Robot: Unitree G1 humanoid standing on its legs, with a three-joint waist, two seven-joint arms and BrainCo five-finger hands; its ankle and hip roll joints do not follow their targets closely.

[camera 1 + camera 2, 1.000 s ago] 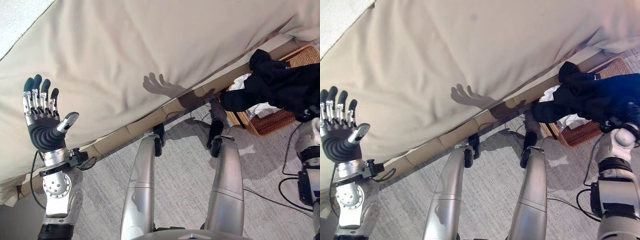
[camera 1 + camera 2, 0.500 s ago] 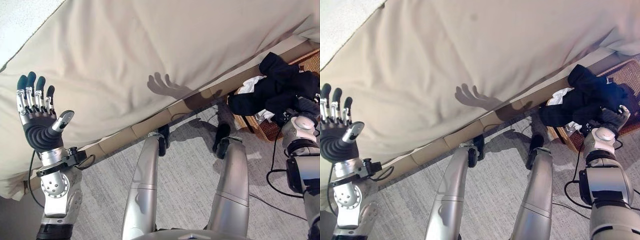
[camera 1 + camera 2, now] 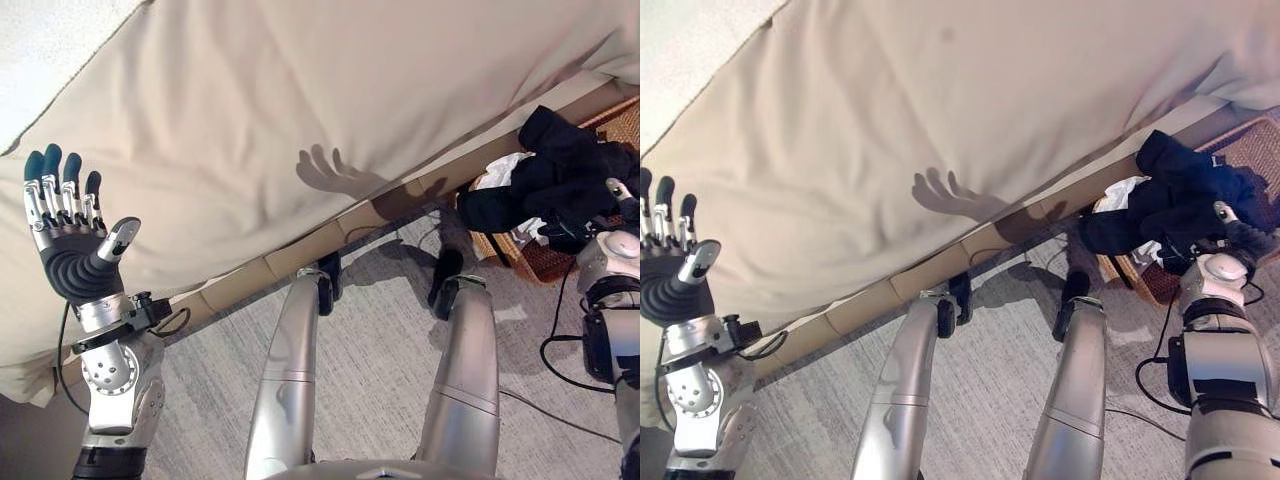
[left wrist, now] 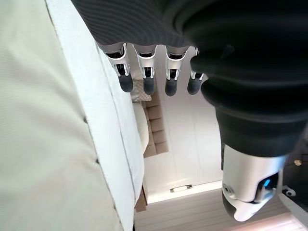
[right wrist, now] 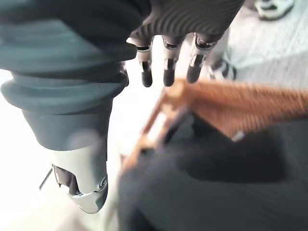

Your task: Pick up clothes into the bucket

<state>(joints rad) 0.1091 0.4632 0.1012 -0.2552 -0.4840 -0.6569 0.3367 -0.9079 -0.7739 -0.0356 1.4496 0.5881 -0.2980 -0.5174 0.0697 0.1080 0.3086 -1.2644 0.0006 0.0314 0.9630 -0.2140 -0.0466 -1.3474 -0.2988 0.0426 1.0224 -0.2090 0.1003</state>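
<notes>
Both my hands are spreading straight fingers: left hand (image 3: 75,260) beside the beige bedcover (image 3: 330,90), right hand (image 5: 159,53) over dark clothes (image 3: 560,180) draping the woven wicker basket (image 3: 545,255).

A bed under a beige cover (image 3: 330,90) takes up most of the head views; the cover is smooth, with soft folds along its lower edge. Below that edge runs a padded tan bed frame (image 3: 300,250), slanting down toward the left robot hand (image 3: 72,250) side. Grey carpet (image 3: 370,350) covers the floor below the frame. A white surface (image 3: 50,40) lies past the cover's far corner, beyond the left robot hand. The left wrist view shows a white wall (image 4: 187,159) and a tufted headboard (image 4: 156,125) in the distance.
</notes>
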